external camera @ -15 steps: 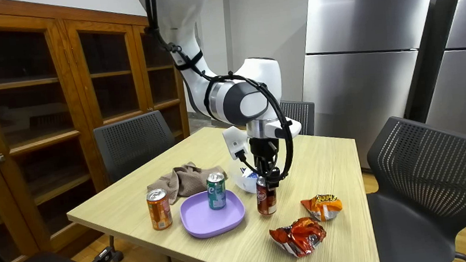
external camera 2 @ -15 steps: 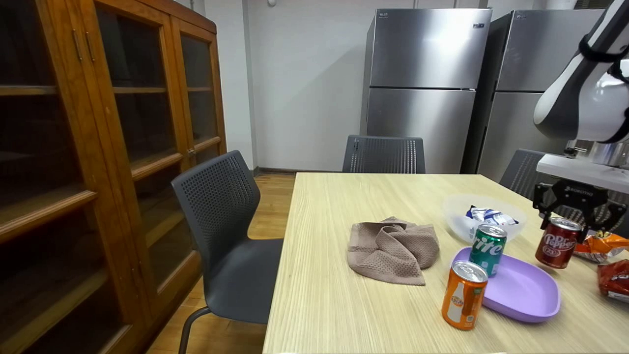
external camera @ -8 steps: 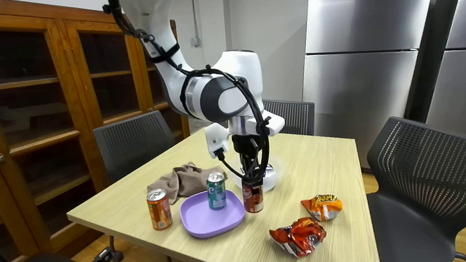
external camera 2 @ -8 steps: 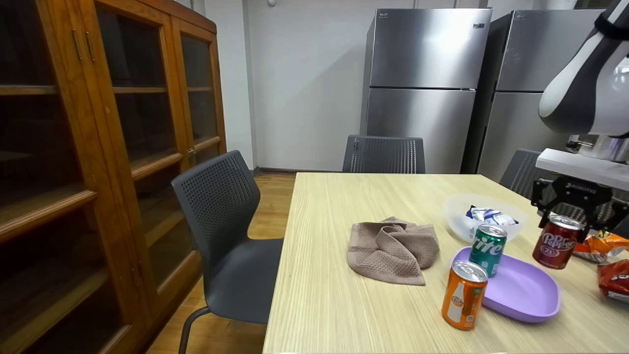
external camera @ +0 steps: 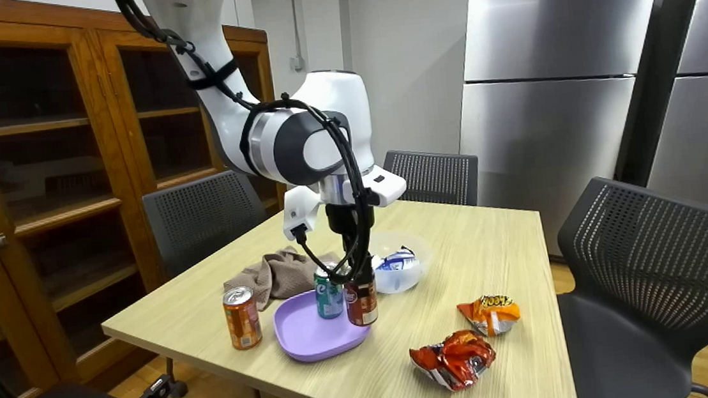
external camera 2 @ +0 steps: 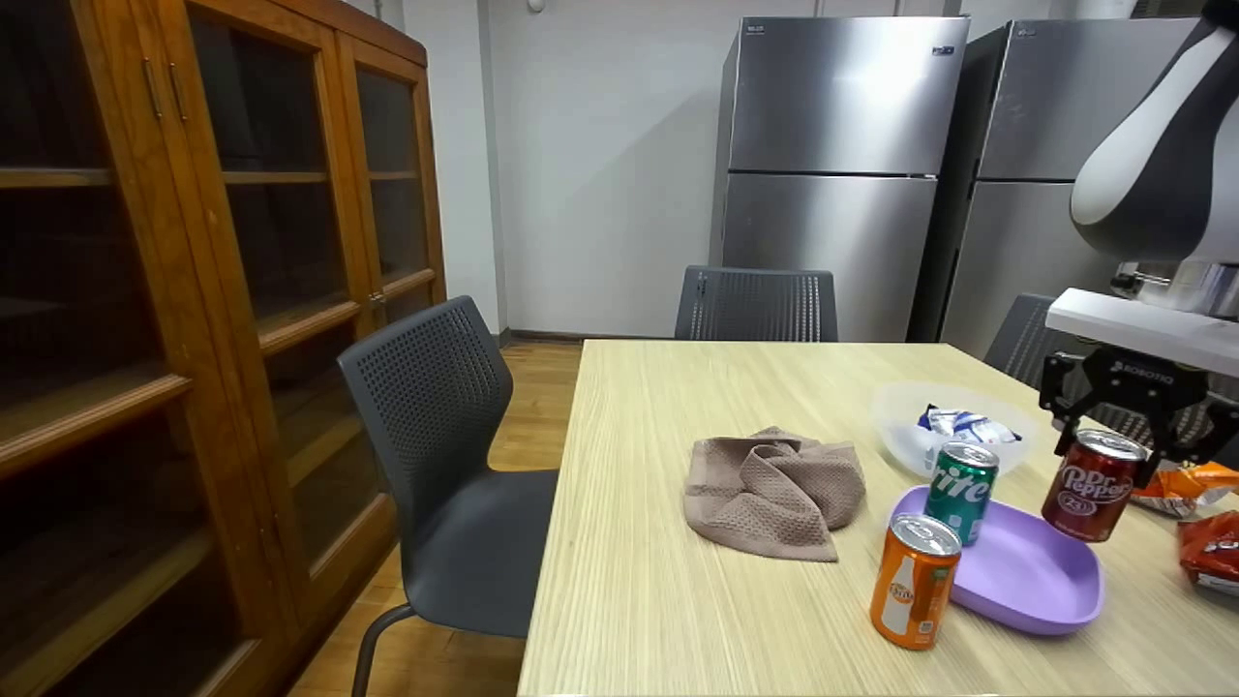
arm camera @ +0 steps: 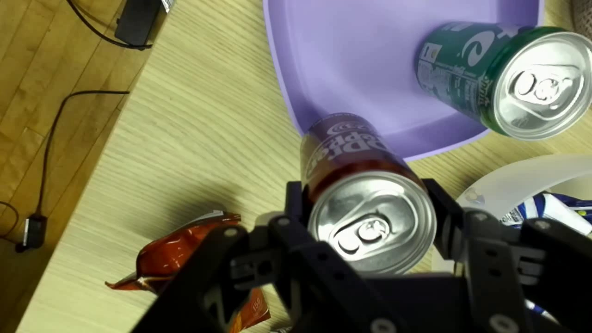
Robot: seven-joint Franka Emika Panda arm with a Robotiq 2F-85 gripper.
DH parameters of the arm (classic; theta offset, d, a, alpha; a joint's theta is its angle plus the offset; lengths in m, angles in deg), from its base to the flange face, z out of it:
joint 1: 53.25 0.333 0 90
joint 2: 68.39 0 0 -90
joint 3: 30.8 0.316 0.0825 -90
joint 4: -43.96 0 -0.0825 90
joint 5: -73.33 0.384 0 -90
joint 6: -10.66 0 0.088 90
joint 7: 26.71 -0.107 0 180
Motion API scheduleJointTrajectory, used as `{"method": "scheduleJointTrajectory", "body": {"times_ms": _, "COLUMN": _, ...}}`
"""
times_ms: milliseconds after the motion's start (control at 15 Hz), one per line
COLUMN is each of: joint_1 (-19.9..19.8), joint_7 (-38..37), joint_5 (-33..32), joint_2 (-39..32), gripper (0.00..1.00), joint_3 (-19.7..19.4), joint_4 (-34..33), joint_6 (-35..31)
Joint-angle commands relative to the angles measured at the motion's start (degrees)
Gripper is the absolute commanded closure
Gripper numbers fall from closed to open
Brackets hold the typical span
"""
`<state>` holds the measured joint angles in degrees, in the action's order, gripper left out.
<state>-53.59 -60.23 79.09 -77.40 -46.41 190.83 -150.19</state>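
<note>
Your end effector (arm camera: 367, 199) clamped on Dr Pepper can (arm camera: 358, 157), purple plate (arm camera: 356, 64) at twelve o'clock in wrist view, Sprite can (arm camera: 481, 78) on it at two

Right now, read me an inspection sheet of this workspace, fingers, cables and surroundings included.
Surface: pale wooden table.
Job's things: Dr Pepper can, gripped; whether it touches the tray is unclear.
Clutter: Sprite can, upright in the tray; orange can, upright; cloth, rumpled; red bag and orange bag, crumpled; bowl with packet inside.
Fingers: closed on the Dr Pepper can.
Cables: black cable strapped along arm; cords over floor.
Surroundings: cabinet, fridges, chairs.
</note>
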Motion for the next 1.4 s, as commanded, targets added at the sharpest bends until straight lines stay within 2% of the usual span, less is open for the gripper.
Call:
{"method": "scheduleJointTrajectory", "body": {"times_ms": 0, "joint_1": 0.25, "joint_7": -3.64, "joint_5": -0.98, "joint_2": 2.56, "gripper": 0.62, "joint_3": 1.39, "joint_4": 1.83, "joint_6": 0.26}}
{"method": "scheduleJointTrajectory", "body": {"times_ms": 533, "joint_1": 0.61, "joint_7": -6.79, "joint_5": -0.71, "joint_2": -0.47, "gripper": 0.62, "joint_3": 3.57, "joint_4": 0.35, "joint_6": 0.26}}
{"method": "scheduleJointTrajectory", "body": {"times_ms": 1333, "joint_1": 1.10, "joint_7": -7.76, "joint_5": -0.21, "joint_2": -3.82, "gripper": 0.62, "joint_3": 3.22, "joint_4": -0.98, "joint_6": 0.93}}
